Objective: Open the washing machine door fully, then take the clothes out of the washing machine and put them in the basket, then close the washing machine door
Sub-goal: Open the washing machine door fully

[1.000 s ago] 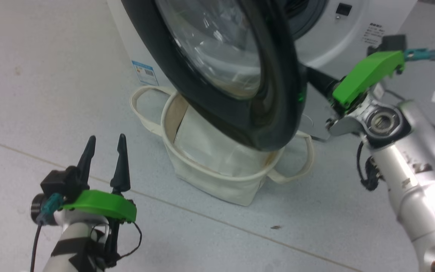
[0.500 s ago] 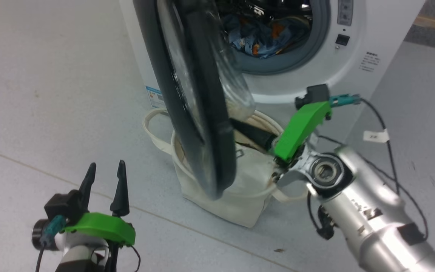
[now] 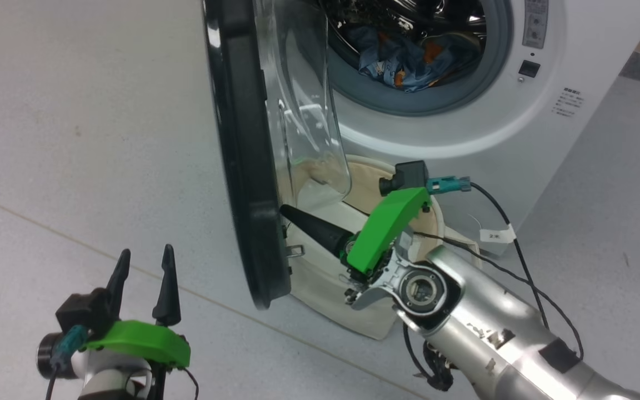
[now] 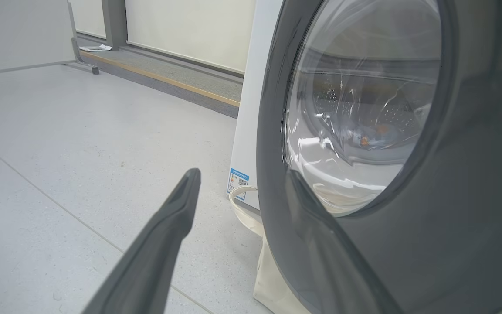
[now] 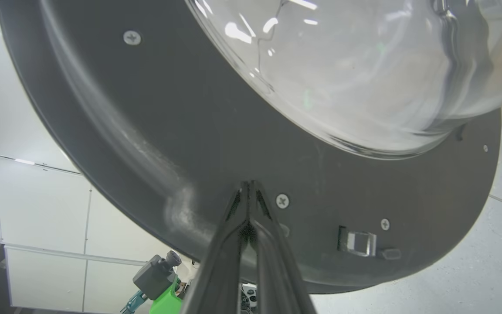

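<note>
Though the washing machine (image 3: 520,139) has its door (image 3: 242,166) swung out, we think it can open more. The basket (image 3: 325,283) sits right in front of the washing machine, and the clothes (image 3: 403,61) lie inside the washing machine. Our empty right gripper (image 3: 283,209), pinched shut, touches the door, and our left gripper (image 3: 145,251) hangs spread wide.

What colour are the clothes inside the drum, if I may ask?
The clothes are blue with orange patches, clearest in the head view.

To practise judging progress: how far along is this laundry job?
Done: the washing machine door stands open, perhaps not fully. In hand: the shut right gripper touches its inner rim. Left: the clothes lie in the drum, none seen in the basket; closing follows.
</note>
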Controlling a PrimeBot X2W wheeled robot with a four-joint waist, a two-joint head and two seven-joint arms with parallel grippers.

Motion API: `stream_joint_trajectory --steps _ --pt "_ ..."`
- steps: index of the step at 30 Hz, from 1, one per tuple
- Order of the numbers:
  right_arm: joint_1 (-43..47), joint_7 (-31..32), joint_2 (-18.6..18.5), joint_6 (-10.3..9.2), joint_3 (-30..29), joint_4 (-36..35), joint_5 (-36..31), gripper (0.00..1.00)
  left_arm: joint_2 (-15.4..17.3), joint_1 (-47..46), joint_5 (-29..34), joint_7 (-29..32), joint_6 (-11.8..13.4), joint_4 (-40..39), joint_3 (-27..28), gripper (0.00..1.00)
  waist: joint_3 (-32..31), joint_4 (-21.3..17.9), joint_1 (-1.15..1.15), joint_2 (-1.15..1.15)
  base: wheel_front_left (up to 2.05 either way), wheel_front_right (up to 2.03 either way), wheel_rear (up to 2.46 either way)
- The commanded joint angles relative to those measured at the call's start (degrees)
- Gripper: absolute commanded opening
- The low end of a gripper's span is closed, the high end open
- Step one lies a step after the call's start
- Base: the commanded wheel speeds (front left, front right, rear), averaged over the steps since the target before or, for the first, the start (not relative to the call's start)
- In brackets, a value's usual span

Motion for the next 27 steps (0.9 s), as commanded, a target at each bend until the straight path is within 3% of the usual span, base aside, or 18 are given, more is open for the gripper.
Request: stream_joint_trajectory --steps 1,6,7,8,9,18,27 --pt "-2.56 -1.45 1.42 0.07 1.04 -1.86 0.87 0.0 1.71 -1.79 -0.32 -0.68 0.26 -1.86 2.2 1.0 -0.24 0.14 0.0 0.0 0.0 0.0 0.0" --pt "-4.46 -5.53 1.42 0.07 5.63 -0.82 4.34 0.0 2.19 -1.78 -0.55 -0.68 0.34 -1.82 2.66 1.0 -0.76 -0.03 0.0 0.0 0.0 0.0 0.0" --pt "-4.8 -6.28 1.42 0.07 6.34 -0.43 4.69 0.12 2.3 -1.77 -0.59 -0.68 0.38 -1.8 2.76 1.0 -0.87 -0.12 0.0 0.0 0.0 0.0 0.0" --pt "-5.17 -7.05 1.43 0.07 7.1 0.04 4.63 0.79 2.4 -1.74 -0.63 -0.68 0.4 -1.78 2.84 1.0 -1.02 -0.21 0.0 0.0 0.0 0.0 0.0" --pt "-5.47 -7.9 1.43 0.07 7.73 0.63 4.49 0.98 2.49 -1.69 -0.7 -0.68 0.38 -1.77 2.93 1.0 -1.18 -0.34 0.0 0.0 0.0 0.0 0.0" --pt "-5.58 -14.05 1.17 0.07 11.24 2.78 -0.22 1.0 5.11 -0.83 -1.91 -0.65 0.75 -1.31 5.13 1.0 -3.9 -3.22 0.0 0.0 0.0 0.0 0.0" --pt "-3.83 -24.66 -3.87 0.07 11.83 1.96 -9.31 1.0 8.18 -0.04 -2.56 0.45 0.81 -2.74 6.56 1.0 -4.92 -7.27 0.0 0.0 0.0 0.0 0.0"
